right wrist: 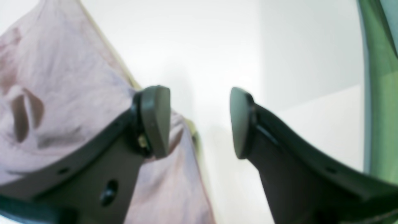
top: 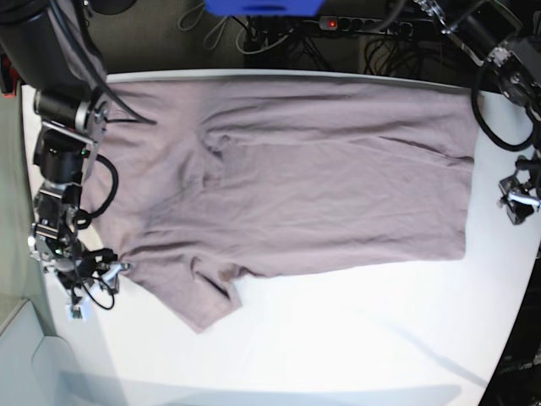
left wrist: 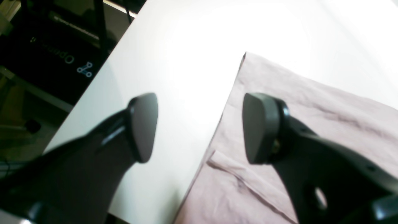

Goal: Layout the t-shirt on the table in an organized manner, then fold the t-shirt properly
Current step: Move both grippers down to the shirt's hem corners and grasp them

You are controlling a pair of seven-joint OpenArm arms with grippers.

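Both my tools spread, holding nothing: left tool (left wrist: 199,127) at the t-shirt (top: 287,178) hem edge, right tool (right wrist: 200,121) by the sleeve side; pinch edges low on the tabletop (top: 338,338), pull flat

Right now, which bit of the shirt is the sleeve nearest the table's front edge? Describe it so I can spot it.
On the white table, the pink shirt lies spread flat across the far half. Its near sleeve is the short flap jutting toward the front edge at the base view's lower left, the only part poking out past the straight side hem.
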